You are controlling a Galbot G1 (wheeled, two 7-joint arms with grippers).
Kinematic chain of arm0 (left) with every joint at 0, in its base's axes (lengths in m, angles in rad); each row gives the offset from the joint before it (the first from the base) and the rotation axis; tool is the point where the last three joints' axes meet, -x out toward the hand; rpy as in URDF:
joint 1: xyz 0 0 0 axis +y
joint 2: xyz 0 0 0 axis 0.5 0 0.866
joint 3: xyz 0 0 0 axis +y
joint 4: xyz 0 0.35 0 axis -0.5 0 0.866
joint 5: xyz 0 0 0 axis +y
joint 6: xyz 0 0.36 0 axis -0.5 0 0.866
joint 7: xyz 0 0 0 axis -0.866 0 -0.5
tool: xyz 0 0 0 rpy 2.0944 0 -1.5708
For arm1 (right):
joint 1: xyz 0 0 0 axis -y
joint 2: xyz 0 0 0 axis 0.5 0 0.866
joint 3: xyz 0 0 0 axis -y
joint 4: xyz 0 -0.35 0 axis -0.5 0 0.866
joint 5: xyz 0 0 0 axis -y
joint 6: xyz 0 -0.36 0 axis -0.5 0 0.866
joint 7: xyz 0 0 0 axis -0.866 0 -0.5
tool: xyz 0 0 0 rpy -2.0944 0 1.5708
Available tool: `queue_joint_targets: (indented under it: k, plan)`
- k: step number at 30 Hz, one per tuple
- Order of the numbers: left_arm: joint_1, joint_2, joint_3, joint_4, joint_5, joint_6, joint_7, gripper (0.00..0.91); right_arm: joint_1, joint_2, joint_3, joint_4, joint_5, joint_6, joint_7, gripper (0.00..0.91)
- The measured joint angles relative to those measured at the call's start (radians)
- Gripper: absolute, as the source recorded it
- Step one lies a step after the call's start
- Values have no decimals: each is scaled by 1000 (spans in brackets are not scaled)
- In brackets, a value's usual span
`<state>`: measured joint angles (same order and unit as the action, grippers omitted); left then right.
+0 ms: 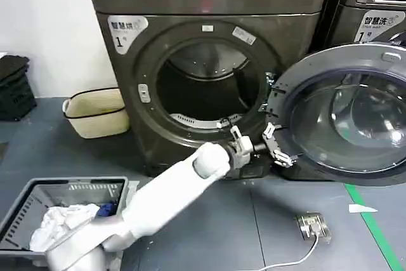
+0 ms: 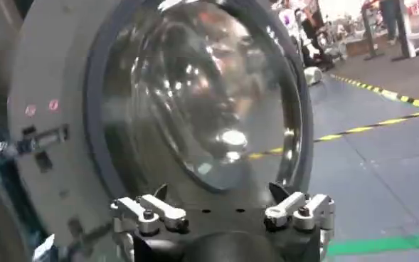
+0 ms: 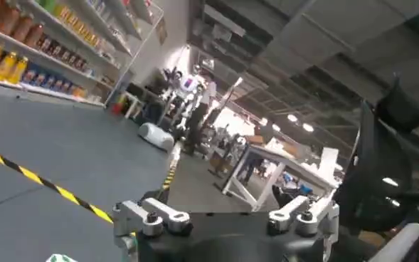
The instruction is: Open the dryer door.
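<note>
The dryer door (image 1: 346, 118), a wide chrome ring around dark tinted glass, stands swung open to the right of its dark grey machine (image 1: 127, 74), leaving the drum opening (image 1: 209, 87) exposed. My left arm reaches up from the lower left, and its gripper (image 1: 277, 146) is open at the door's lower edge on the hinge side, with nothing between the fingers. In the left wrist view the domed door glass (image 2: 195, 92) sits just beyond the spread left gripper (image 2: 218, 194). My right gripper (image 3: 219, 194) is open and faces the room, away from the machines.
A grey laundry basket (image 1: 25, 198) with clothes stands at the lower left. A woven basket (image 1: 98, 112) sits beside the dryer. A second machine (image 1: 374, 4) stands behind the open door. A small device with a cable (image 1: 312, 225) and a green tape line (image 1: 374, 226) lie on the floor.
</note>
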<state>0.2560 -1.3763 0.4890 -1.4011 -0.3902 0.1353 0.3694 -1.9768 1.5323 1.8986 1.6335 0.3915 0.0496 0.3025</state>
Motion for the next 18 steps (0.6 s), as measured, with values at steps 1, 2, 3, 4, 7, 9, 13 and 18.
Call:
queue_joint_targets:
  k: [1, 2, 3, 4, 7, 9, 13, 18]
  plan:
    - [11, 24, -8, -40, -10, 22, 0, 907, 0, 0, -2, 4, 1, 0, 0, 907]
    - [22, 46, -17, -73, -17, 38, -2, 907, 0, 0, -4, 7, 1, 0, 0, 907]
    - [34, 71, -27, -109, -26, 55, -3, 907, 0, 0, -5, 11, 2, 0, -1, 907]
    - [48, 99, -39, -148, -33, 71, -8, 907, 0, 0, -7, 12, 3, 0, -2, 907]
    - [94, 176, -82, -252, -65, 122, -38, 907, -1, -2, -10, 19, 5, 0, -2, 907]
    - [129, 228, -118, -316, -79, 155, -58, 907, -3, -5, -14, 25, 7, 0, -3, 907]
    - [218, 336, -222, -457, -130, 215, -98, 907, -2, -12, -26, 42, 10, -10, -4, 907]
    - [340, 474, -369, -587, -186, 225, -112, 907, 8, -30, -50, 62, 9, -23, -4, 907]
